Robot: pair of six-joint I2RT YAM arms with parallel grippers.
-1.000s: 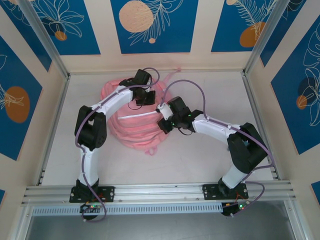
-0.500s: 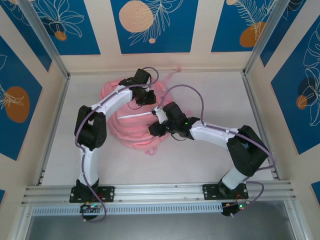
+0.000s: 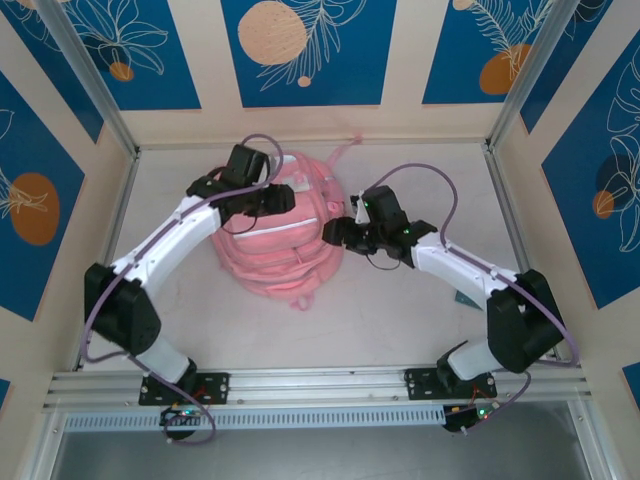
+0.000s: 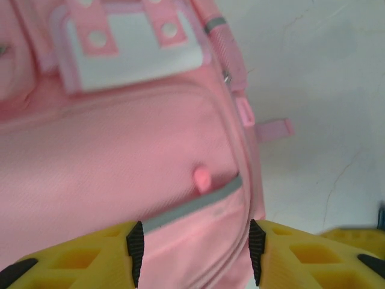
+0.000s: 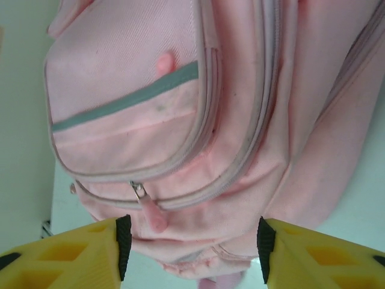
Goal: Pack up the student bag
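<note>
The student bag (image 3: 285, 240), a big soft pink backpack, lies on the white table with its zippered front pockets facing up. My left gripper (image 3: 278, 196) hovers over its far-left part, jaws open. In the left wrist view the left gripper (image 4: 195, 256) stands open above a front pocket with a grey trim (image 4: 192, 208) and a white patch (image 4: 135, 51). My right gripper (image 3: 338, 232) is at the bag's right side, open. In the right wrist view the right gripper (image 5: 192, 244) frames a pink zipper pull (image 5: 150, 211) without touching it.
Patterned walls and metal posts close in the table on three sides. An aluminium rail (image 3: 320, 382) runs along the near edge. A pink strap (image 3: 345, 150) trails toward the back wall. A small dark teal thing (image 3: 464, 297) peeks out beside the right arm.
Both grippers were shut on the bag and have opened. The left arm swung out to the left, the right gripper drew back to the right, and the bag settled into a fuller shape.
</note>
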